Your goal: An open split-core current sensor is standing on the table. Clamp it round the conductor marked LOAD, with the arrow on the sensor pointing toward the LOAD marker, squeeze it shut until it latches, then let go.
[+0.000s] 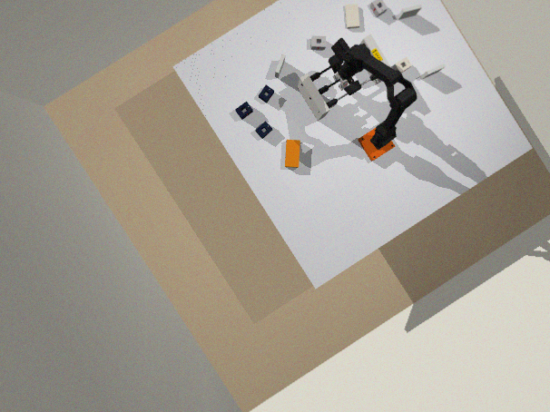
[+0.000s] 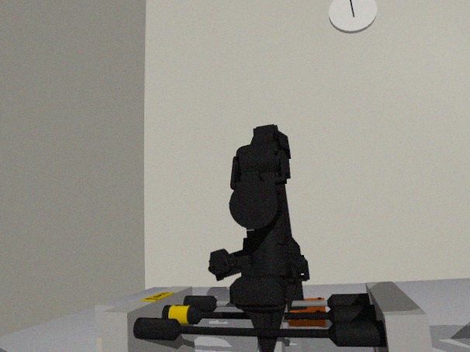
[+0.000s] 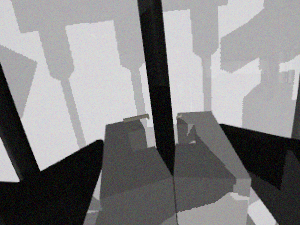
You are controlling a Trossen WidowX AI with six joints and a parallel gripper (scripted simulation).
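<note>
Three black-ended rods span two pale blocks (image 1: 313, 97) (image 2: 404, 310). A yellow label (image 1: 377, 54) (image 2: 157, 296) lies on one block; its text is unreadable. The middle conductor (image 2: 223, 315) (image 3: 155, 48) has a yellow band. The pale grey sensor (image 1: 343, 83) (image 3: 132, 170) is around that conductor. Its halves meet along a seam below the rod in the wrist view; whether it is latched cannot be told. Its arrow is not readable. My gripper (image 1: 347, 79) (image 3: 160, 137) is open, its black fingers wide apart on either side of the sensor. In the exterior view the arm hides the sensor.
Two other rods flank the middle one closely. Navy square clamps (image 1: 266, 93) and an orange block (image 1: 291, 153) stand beyond one pale block. Pale square pieces (image 1: 317, 42) (image 1: 378, 5), a cream block (image 1: 352, 15) and upright panels (image 1: 408, 12) surround the fixture.
</note>
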